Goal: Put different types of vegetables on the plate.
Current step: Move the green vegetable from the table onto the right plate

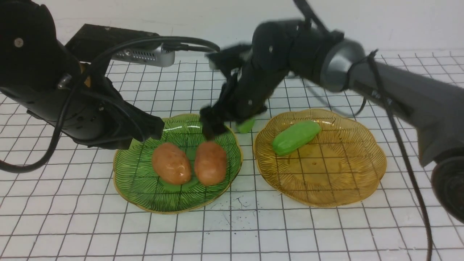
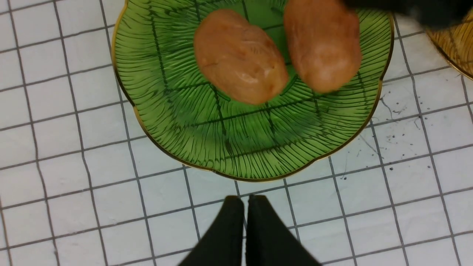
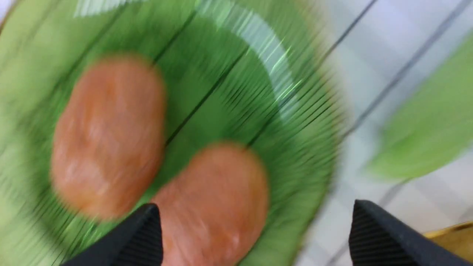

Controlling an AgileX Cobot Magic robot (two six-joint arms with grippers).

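Two orange-brown potatoes [image 1: 171, 163] [image 1: 210, 163] lie side by side on the green plate [image 1: 145, 188]. One light-green cucumber [image 1: 295, 137] lies on the amber plate [image 1: 326, 170]. A second cucumber [image 1: 246, 125] lies on the table behind the gap between the plates, partly hidden by my right gripper [image 1: 228, 121]. That gripper is open and empty above the green plate's far right rim; its blurred wrist view shows its gripper [image 3: 255, 207] over the right potato [image 3: 218, 199], with the second cucumber [image 3: 432, 129] beside it. My left gripper [image 1: 159, 128] is shut and empty by the green plate's left rim, its fingertips [image 2: 236, 203] just off the plate [image 2: 240, 147].
The white gridded table [image 1: 232, 232] extends in front of both plates. The amber plate's rim shows in the left wrist view [image 2: 454, 48] and in the right wrist view [image 3: 451, 236]. A silver camera module [image 1: 145, 56] and cables hang from my left arm.
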